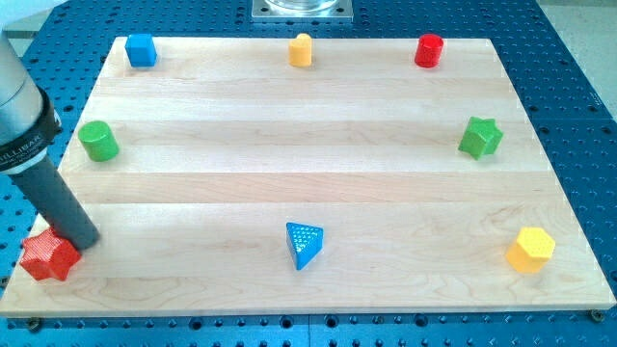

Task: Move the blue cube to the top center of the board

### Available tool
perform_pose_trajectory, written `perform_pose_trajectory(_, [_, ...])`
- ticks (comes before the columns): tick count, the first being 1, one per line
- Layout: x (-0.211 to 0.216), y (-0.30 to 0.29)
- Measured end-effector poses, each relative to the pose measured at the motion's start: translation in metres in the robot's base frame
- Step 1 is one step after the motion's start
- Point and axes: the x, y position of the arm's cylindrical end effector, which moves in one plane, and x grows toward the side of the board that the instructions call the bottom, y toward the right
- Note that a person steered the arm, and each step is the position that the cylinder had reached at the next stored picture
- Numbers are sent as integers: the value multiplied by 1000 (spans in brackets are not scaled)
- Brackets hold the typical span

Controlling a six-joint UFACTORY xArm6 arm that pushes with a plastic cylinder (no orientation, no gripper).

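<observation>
The blue cube (142, 50) sits at the board's top left corner. My tip (85, 240) is at the bottom left, right next to a red star block (47, 256), far below the blue cube. The dark rod rises from it toward the view's upper left. A yellow block (301, 49) stands at the top centre of the wooden board (308, 145).
A red cylinder (429, 50) is at the top right, a green cylinder (98, 141) at the left edge, a green star (480, 137) at the right edge, a blue triangular block (306, 244) at the bottom centre and a yellow hexagonal block (531, 250) at the bottom right.
</observation>
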Motion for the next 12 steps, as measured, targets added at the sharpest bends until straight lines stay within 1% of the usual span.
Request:
perform_pose_trajectory(2, [0,-7])
perform_pose_trajectory(3, [-57,13])
perform_pose_trajectory(4, [-93,52])
perform_pose_trajectory(5, [-139,136])
perform_pose_trajectory(6, [-168,170])
perform_pose_trajectory(7, [-171,170])
perform_pose_trajectory(8, [-186,121])
perform_pose_trajectory(9, [-190,37])
perform_pose_trajectory(10, [-211,-18])
perform_pose_trajectory(11, [-239,-56])
perform_pose_trajectory(12, [-276,-64])
